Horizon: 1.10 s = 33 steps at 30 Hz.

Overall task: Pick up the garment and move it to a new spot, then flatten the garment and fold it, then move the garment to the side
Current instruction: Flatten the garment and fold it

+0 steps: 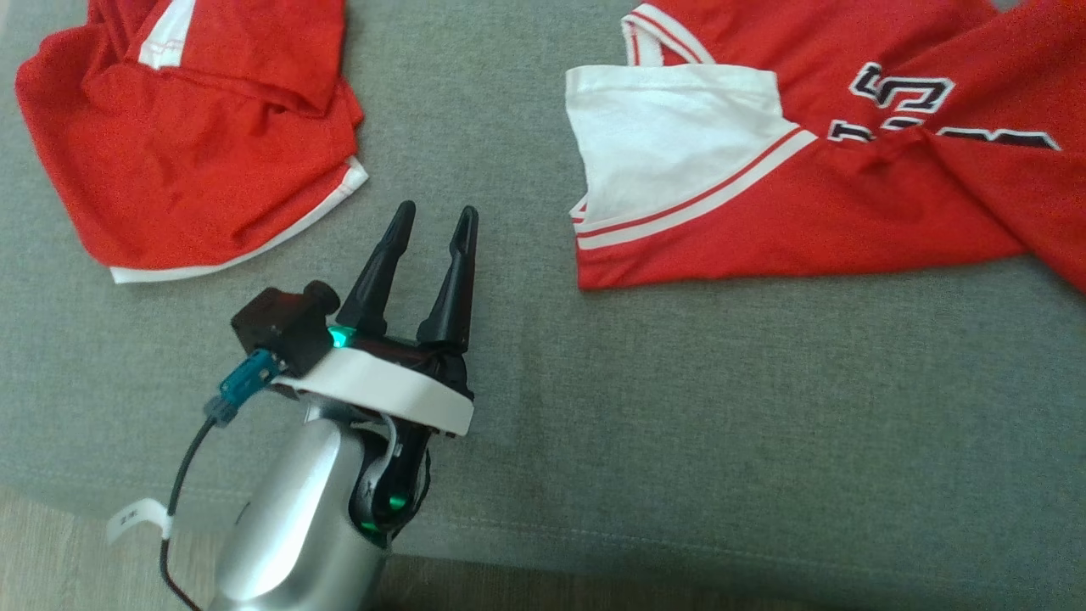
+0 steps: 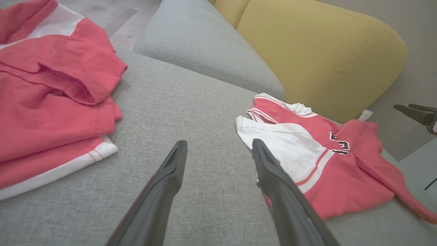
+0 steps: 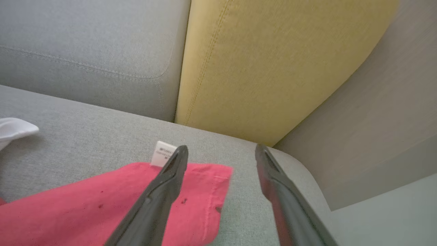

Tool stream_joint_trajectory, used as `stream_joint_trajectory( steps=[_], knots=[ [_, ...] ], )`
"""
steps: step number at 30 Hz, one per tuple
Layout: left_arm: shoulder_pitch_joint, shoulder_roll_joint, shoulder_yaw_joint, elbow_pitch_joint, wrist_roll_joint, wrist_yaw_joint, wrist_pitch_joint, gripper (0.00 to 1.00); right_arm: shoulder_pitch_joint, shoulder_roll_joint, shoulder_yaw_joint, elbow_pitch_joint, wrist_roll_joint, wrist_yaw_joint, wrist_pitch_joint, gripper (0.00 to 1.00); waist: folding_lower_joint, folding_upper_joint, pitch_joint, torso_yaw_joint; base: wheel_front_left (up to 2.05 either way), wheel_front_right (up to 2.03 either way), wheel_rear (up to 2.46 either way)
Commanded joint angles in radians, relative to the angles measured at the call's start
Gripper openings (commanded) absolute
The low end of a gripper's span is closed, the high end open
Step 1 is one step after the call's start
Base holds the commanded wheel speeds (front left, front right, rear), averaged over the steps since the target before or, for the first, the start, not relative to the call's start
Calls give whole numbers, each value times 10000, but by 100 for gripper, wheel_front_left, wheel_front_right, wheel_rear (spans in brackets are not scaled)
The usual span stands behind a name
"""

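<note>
**Jersey down, flattening due**

Both claws stand wide and empty. My left claw (image 1: 437, 210) is over the bare grey cushion (image 1: 679, 407), and my right claw (image 3: 222, 148) is above a hem corner of the red jersey (image 1: 806, 212), which lies rumpled to my right. Next move, I judge — grip the corners and draw it flat.

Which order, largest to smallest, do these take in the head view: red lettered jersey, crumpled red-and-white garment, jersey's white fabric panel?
1. red lettered jersey, though cropped by the frame.
2. crumpled red-and-white garment, also cropped.
3. white fabric panel, clearly smallest.
</note>
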Motion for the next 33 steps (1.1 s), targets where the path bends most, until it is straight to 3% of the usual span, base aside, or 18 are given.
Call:
stream_joint_trajectory(
  steps=[1,8,16,24,33],
  knots=[
    [-290,91,356,-316,-5,5,-53,100,-222,-183,-64,-124,-169,-7,-103,100,-1,0,19,23,0,0,0],
    [-269,91,653,-283,30,33,-53,100,-116,662,-454,585,-434,-7,-1403,100,-1,0,-579,-500,0,0,0],
    [56,91,937,-252,87,41,-53,100,1012,1774,-310,430,125,-7,-2910,100,-1,0,-1539,-1277,0,0,0],
    [647,91,1113,-196,57,104,-53,100,3576,3077,-24,-1050,1281,-7,-3683,100,-1,0,-2472,-1822,0,0,0],
    [1133,91,1390,-254,78,133,-53,100,6951,4494,-220,-3574,1670,-7,-3497,100,-1,0,-2873,-2207,0,0,0]
  ],
)
